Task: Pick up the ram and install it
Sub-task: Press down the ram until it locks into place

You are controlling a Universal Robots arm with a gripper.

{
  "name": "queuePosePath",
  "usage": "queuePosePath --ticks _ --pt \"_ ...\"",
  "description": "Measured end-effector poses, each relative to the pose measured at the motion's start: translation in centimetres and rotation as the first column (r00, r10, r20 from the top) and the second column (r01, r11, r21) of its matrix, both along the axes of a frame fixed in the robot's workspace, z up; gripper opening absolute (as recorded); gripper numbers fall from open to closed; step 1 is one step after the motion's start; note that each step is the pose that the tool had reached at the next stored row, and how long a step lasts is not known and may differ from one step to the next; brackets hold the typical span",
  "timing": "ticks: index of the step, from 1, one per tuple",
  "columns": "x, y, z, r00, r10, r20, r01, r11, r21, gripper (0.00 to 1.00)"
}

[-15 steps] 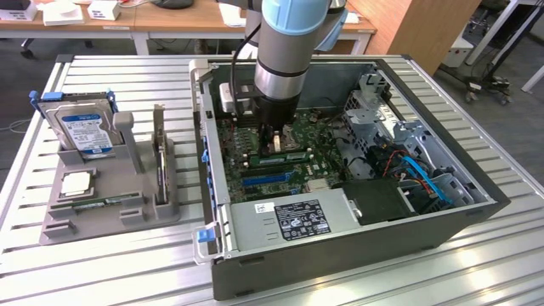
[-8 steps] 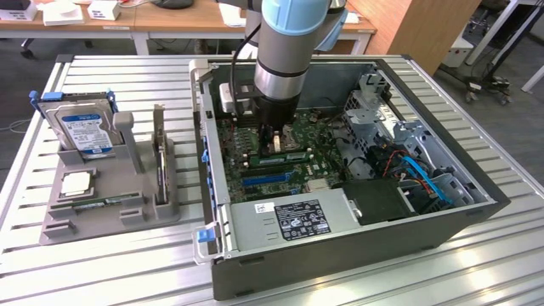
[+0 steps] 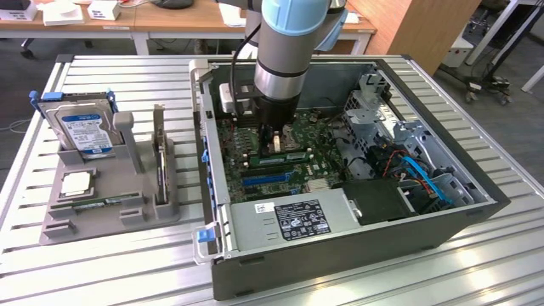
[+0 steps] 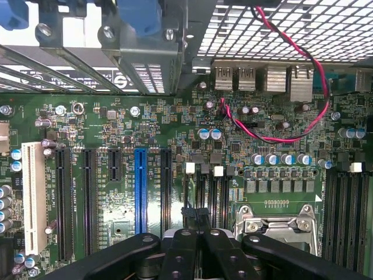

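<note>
The claw (image 3: 274, 139) is low inside the open computer case (image 3: 340, 258), over the green motherboard (image 4: 169, 125). Its 2 dark fingers (image 4: 178, 251) are pressed together. A small dark shape sits just past their tips, but I cannot tell what it is, and no green stick shows in their grip.

The ram (image 3: 102, 203) appears to be the thin green stick in the memory slot at the claw's tips. The grey tray stands on the table outside the case, at the exterior view's left. Another green stick lies near the tray's near edge. The blue-labelled hard drive (image 3: 81, 127) and the dark expansion card (image 3: 159, 150) stand upright in the tray farther back.

The ram therefore lies right at the claw's tips, inside the case. Its long axis runs roughly left to right in the exterior view, almost level.

In the wrist view, the closed tips hang just over the narrow memory slots (image 4: 213, 192) with white latches, beside the processor socket (image 4: 280, 224). These slots run parallel to the blue slot (image 4: 140, 189). Judging by the exterior view, that line is the ram's own line too.
</note>
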State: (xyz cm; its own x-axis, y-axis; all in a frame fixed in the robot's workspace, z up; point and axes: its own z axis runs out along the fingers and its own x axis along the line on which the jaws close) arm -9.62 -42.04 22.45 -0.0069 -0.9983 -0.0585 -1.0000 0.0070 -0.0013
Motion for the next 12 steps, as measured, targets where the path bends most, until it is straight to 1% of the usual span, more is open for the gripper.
queuePosePath --ticks 6,9,12 --pt "0.0 0.0 -0.04 1.0 0.0 0.0 0.0 1.0 -0.0001 0.09" --pt "0.0 0.0 -0.18 1.0 0.0 0.0014 0.0 1.0 -0.0002 0.09" --pt "0.0 0.0 -0.19 1.0 0.0 0.0014 0.0 1.0 -0.0001 0.09"
